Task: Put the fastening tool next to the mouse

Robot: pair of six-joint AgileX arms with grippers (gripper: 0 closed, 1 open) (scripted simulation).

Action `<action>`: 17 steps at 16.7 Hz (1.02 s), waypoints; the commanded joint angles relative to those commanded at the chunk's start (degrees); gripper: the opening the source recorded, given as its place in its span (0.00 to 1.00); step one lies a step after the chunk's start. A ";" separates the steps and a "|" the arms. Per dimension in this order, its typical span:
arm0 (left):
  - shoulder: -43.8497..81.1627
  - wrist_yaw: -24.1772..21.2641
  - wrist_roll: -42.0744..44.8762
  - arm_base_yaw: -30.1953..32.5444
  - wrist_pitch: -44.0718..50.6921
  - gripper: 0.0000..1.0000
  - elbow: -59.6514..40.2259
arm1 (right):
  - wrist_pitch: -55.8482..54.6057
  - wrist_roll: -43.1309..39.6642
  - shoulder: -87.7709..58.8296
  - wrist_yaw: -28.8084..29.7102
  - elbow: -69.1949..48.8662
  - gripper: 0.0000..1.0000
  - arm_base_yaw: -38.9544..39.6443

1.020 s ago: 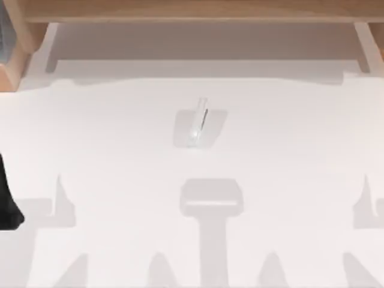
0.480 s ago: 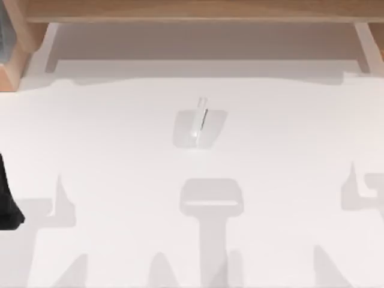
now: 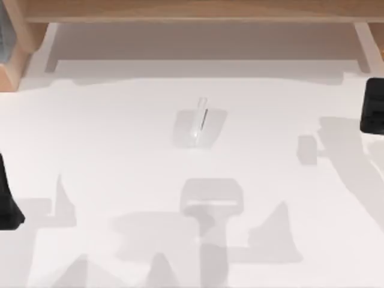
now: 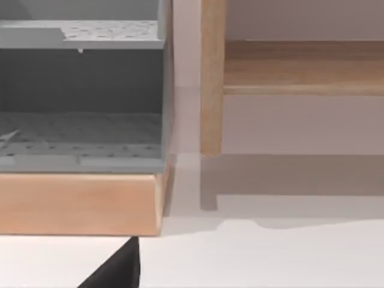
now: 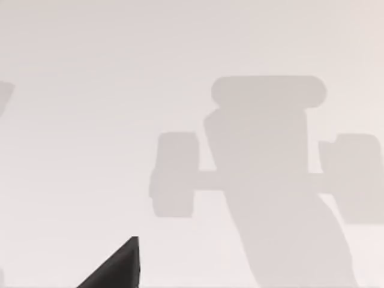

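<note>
1. At the far left edge of the top view, a dark part of the left arm (image 3: 8,201) is seen low over the white bench (image 3: 108,150); it is judged to be parked. Whether its hand is apart or together cannot be told.
2. In the left wrist view, a grey perforated shelf unit (image 4: 81,90) on a light wooden base (image 4: 78,204) is seen, with a slim wooden post (image 4: 211,78) beside it.
3. Near the middle of the bench lies the fastening tool (image 3: 200,122), a small, slender, whitish object with a thin dark line along it. Its long axis runs nearly straight toward the far side of the bench, tilted slightly. It rests apart from both arms.
4. No mouse can be made out on the bench.
5. At the right edge of the top view, a dark block of the right arm (image 3: 373,106) is seen at about the tool's depth; its hand's state cannot be told. The tool lies well to its left.
6. The right arm is judged the better placed, so a leftward reach is expected to be called for.
7. No brand, label or writing can be read.
</note>
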State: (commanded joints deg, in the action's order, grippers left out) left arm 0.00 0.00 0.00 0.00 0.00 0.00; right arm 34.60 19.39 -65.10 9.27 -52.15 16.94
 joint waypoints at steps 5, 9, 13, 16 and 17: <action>0.00 0.00 0.00 0.00 0.00 1.00 0.00 | 17.76 9.31 -33.17 3.24 -27.56 1.00 7.62; 0.00 0.00 0.00 0.00 0.00 1.00 0.00 | 29.55 16.97 -56.77 4.67 -51.70 1.00 13.01; 0.00 0.00 0.00 0.00 0.00 1.00 0.00 | 37.30 24.12 -74.69 5.15 -74.83 1.00 17.35; 0.00 0.00 0.00 0.00 0.00 1.00 0.00 | 40.30 28.54 -83.62 5.11 -88.49 1.00 19.75; 0.00 0.00 0.00 0.00 0.00 1.00 0.00 | 40.83 29.72 -85.66 5.06 -91.86 1.00 20.35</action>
State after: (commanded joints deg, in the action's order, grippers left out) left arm 0.00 0.00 0.00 0.00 0.00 0.00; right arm 75.43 49.10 -150.76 14.32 -144.01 37.30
